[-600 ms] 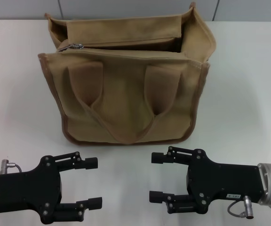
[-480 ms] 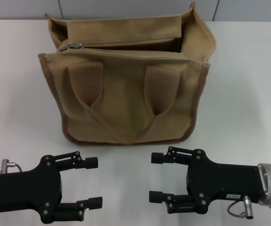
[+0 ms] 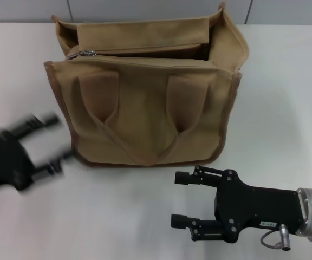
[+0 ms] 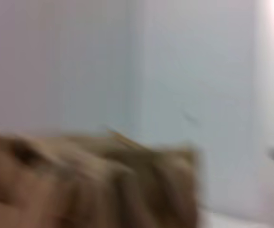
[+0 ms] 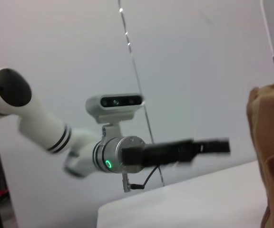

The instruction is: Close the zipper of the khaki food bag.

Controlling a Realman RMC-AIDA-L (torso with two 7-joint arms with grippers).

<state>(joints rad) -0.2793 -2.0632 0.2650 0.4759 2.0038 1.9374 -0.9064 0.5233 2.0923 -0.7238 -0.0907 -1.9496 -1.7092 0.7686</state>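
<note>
The khaki food bag [image 3: 145,119] stands upright at the table's far middle, its handles hanging down the near face. Its zipper [image 3: 145,53] runs along the top, with the silver pull tab [image 3: 87,52] at the left end and a dark gap showing toward the right end. My left gripper [image 3: 56,138] is open and blurred by motion, beside the bag's lower left corner and apart from it. My right gripper [image 3: 177,199] is open near the front edge, below the bag's right half, holding nothing. The bag [image 4: 103,185] shows along the bottom of the left wrist view as a tan blur, and only its edge [image 5: 272,142] shows in the right wrist view.
The white table [image 3: 286,108] lies bare to both sides of the bag. A grey wall panel [image 3: 145,8] runs behind it. The left arm [image 5: 122,156] shows in the right wrist view, stretched toward the bag.
My left gripper has swung up from the front edge and to the left, to the bag's lower left corner. The right gripper has barely shifted. The bag has not moved.
</note>
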